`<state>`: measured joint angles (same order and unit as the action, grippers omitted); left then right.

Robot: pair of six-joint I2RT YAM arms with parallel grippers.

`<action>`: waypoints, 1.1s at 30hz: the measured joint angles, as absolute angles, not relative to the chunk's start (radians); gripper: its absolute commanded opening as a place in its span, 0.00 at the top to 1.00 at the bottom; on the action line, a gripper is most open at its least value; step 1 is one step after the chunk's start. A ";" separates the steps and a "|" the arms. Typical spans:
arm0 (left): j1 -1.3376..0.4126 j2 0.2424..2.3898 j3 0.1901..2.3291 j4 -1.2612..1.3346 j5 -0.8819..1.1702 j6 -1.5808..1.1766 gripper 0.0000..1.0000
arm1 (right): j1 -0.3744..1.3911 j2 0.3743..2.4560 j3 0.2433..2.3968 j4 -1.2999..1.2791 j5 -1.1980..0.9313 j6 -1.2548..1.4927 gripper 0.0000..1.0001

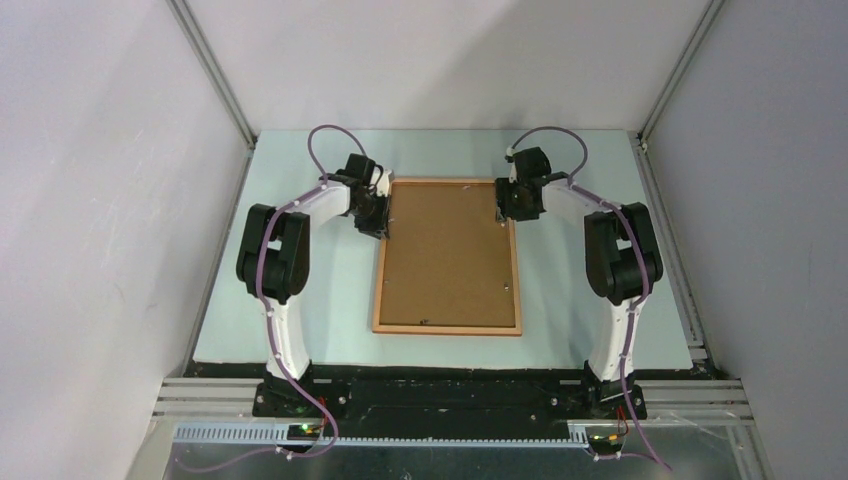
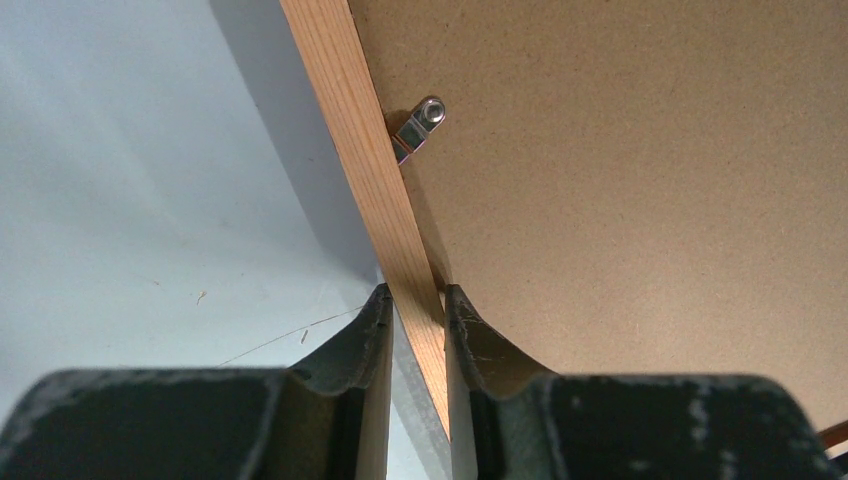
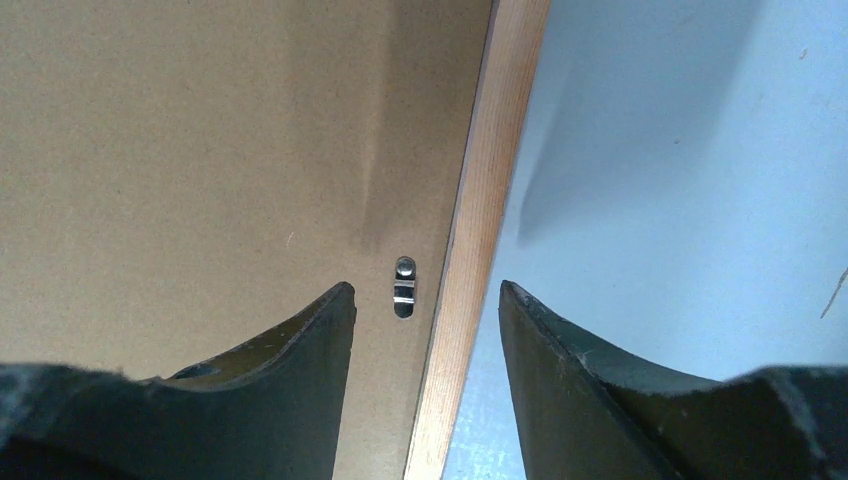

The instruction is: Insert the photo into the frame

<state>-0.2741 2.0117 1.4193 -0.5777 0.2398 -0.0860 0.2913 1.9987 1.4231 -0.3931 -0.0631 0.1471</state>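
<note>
The frame [image 1: 447, 329] lies flat, back up, in the middle of the pale blue surface [image 1: 300, 300], with white walls [image 1: 100, 200] around. Its long sides run from the arms toward the far wall. A brown board [image 1: 450, 250] fills it. The left fingers [image 2: 355, 350] pinch its left side. The right fingers [image 3: 300, 370] stand open across its right side, by a clip [image 3: 403, 288].
</note>
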 measured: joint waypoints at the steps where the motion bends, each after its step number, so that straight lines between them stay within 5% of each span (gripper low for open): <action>1: -0.274 2.012 1.419 -0.578 0.240 -0.086 1.00 | 0.292 2.004 1.430 -0.397 -0.061 0.145 0.41; 33: -0.276 2.011 1.419 -0.578 0.240 -0.086 1.00 | 0.291 2.054 1.482 -0.463 -0.048 0.118 0.64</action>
<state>-0.2764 2.0109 1.4189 -0.5777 0.2398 -0.0864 0.2913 2.0537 1.4818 -0.4633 -0.0479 0.1181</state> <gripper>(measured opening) 0.242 0.398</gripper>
